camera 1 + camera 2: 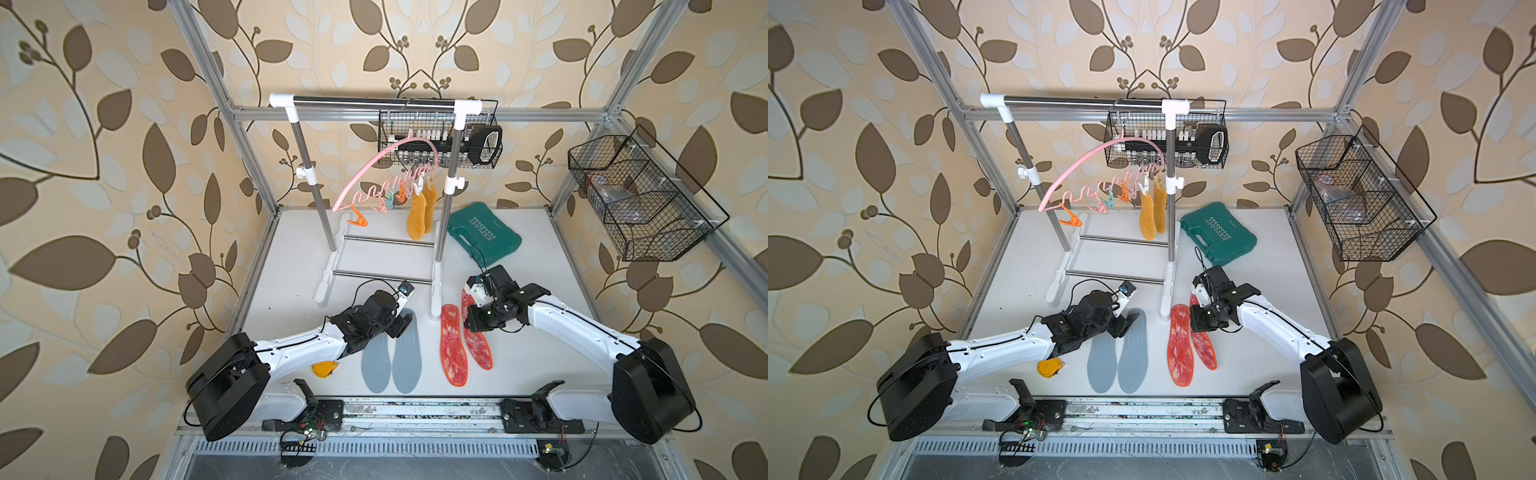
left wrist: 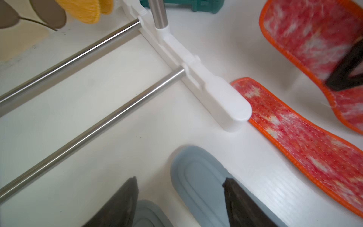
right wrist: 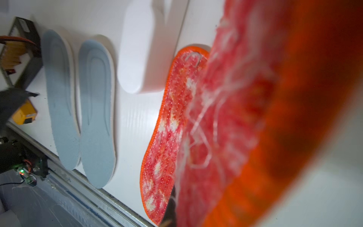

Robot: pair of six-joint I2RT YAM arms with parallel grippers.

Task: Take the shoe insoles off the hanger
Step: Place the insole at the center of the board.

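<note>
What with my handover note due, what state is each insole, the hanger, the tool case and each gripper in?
blue-grey insoles: off, flat on the table.
inner red-orange insole: off, flat.
outer red-orange insole: off, gripped at one end.
mustard-yellow insoles: clipped, hanging.
pink hanger: hooked on the rack rail, tilted.
green tool case: closed.
left gripper: open, above a blue-grey insole.
right gripper: shut on the outer red-orange insole.

Rt wrist cam was basically half blur, the red insole (image 3: 245,118) sat right on the lens & hid everything behind it. Tape measure (image 1: 325,369) was half under the left arm (image 1: 299,345). Wire basket (image 1: 656,243) contents? Too small to tell tbh.
</note>
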